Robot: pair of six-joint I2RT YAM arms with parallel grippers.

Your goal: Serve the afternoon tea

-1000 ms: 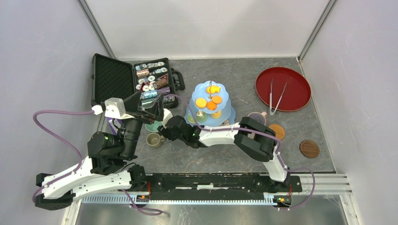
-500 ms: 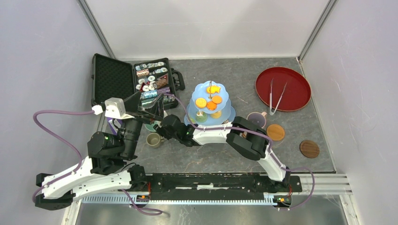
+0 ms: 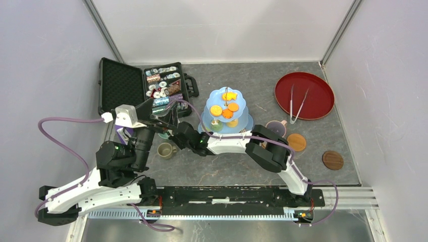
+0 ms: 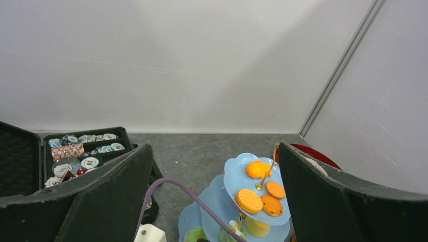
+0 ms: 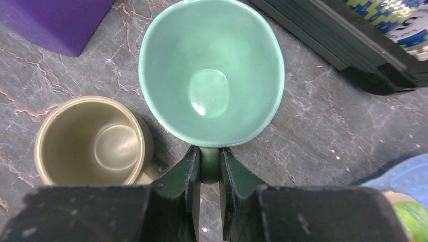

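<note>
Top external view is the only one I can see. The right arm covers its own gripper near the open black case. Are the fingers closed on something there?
Observer: Yes. In the right wrist view the right gripper is shut on the handle of the green cup.
Operator: Is there anything inside the cup?
Observer: No, it is empty. The inside shows bare down to the bottom.
Operator: And the left gripper, does it hold anything?
Observer: The left wrist view shows the left gripper wide open, with nothing between its fingers.
</note>
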